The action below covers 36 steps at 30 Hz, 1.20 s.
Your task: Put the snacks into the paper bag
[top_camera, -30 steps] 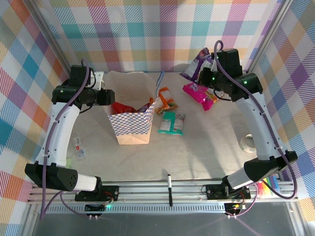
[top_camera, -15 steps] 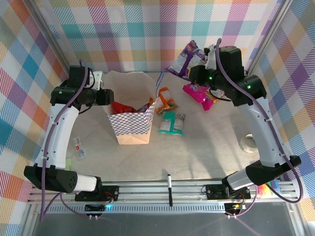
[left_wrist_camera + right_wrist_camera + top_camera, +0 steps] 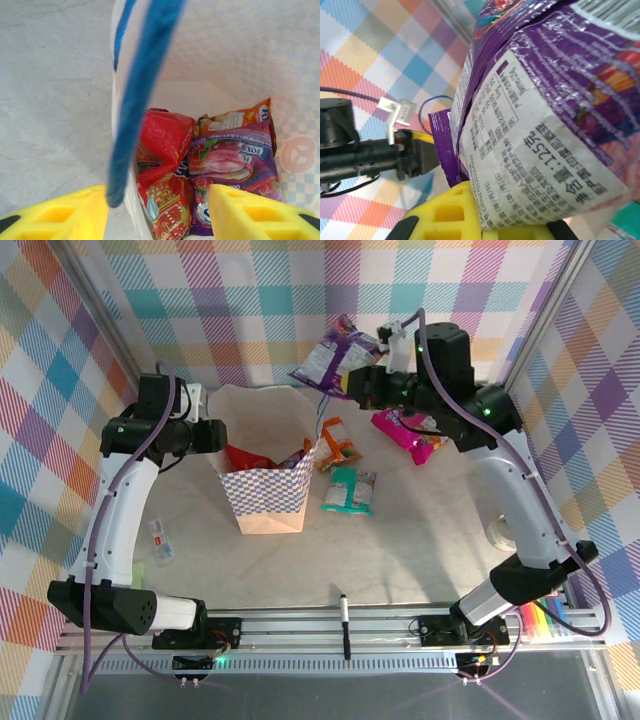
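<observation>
The right gripper point(image 3: 360, 380) is clenched on one purple packet point(image 3: 545, 125), holding it in the air by its lower edge. Below this gripper, on the table point(image 3: 420, 550), lie three more snacks. One pink packet point(image 3: 405, 432) is nearest. One orange packet point(image 3: 338, 445) and one teal packet point(image 3: 350, 490) lie farther toward the left arm.

The left gripper point(image 3: 215, 436) has its two fingers point(image 3: 55, 215) spread apart, gripping nothing. One finger is outside and one inside the rim of the single paper bag point(image 3: 262, 495), and a blue cord handle point(image 3: 135, 100) hangs between them. Just beyond the fingers, inside the bag, three packets show: a red one point(image 3: 165, 150), a second orange one point(image 3: 235, 120) and a second purple one point(image 3: 230, 165). One black marker pen point(image 3: 344, 625) lies well away from both grippers, by the arm bases.
</observation>
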Each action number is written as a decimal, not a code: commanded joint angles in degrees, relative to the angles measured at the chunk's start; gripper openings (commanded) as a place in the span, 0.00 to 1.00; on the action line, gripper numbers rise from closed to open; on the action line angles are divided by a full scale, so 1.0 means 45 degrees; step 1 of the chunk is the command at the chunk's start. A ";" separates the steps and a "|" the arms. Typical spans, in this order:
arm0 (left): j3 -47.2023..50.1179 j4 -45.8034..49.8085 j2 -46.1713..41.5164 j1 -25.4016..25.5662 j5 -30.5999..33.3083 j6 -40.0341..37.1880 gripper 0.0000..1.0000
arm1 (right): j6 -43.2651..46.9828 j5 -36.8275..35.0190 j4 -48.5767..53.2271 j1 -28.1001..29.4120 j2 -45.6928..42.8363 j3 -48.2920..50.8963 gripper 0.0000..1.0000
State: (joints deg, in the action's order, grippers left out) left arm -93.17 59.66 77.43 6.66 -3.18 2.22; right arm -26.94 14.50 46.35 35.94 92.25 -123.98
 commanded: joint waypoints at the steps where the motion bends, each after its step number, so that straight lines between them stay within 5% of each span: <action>1: -0.0007 -0.0152 -0.0229 -0.0111 0.0524 0.0520 0.55 | 0.0247 0.0790 -0.0411 0.0582 0.0905 -0.1328 0.00; 12: 0.0417 -0.0367 -0.0700 -0.0512 -0.0318 0.0493 0.55 | 0.0493 0.1816 0.0716 0.1054 0.4273 -0.4868 0.00; 36: 0.0801 -0.0601 -0.0465 -0.1166 -0.0909 0.0601 0.55 | 0.0463 0.2404 0.0944 0.1187 0.7327 -0.5924 0.00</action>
State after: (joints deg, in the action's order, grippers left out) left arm -90.13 58.17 75.37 2.07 -6.11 4.14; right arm -24.82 22.94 51.59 40.66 125.47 -148.42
